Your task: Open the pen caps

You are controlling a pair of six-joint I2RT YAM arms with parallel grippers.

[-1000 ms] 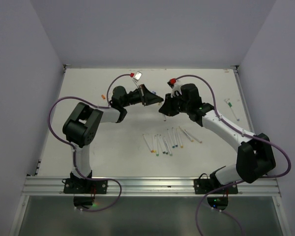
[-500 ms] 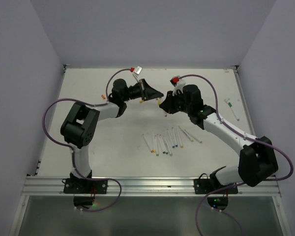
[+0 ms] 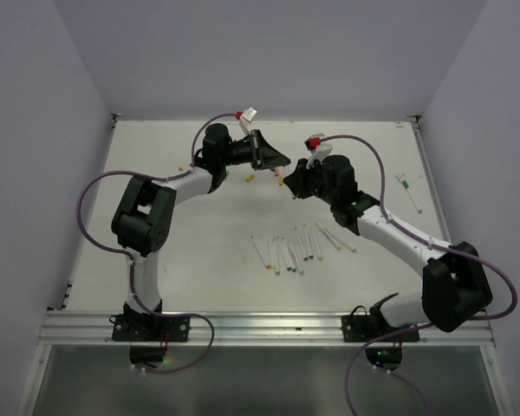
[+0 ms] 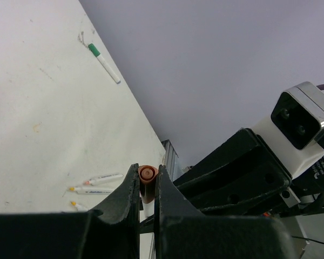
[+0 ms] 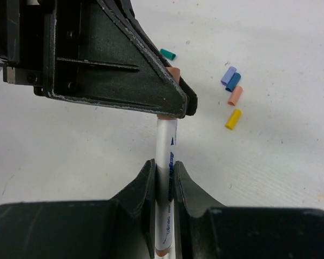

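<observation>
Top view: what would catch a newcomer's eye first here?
Over the table's far middle, two hands share one pen: the right hand grips its white barrel, and the left hand pinches the orange cap at its end. Toward the near edge lies a row of pens. Loose caps lie scattered by the hands.

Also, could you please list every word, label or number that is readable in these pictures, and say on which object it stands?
Blue print along the held pen, in the right end effector: blurred and partly hidden, not readable.
Dark print on the pens on the table, left wrist view: too small to read.
No other readable text in any view.
</observation>
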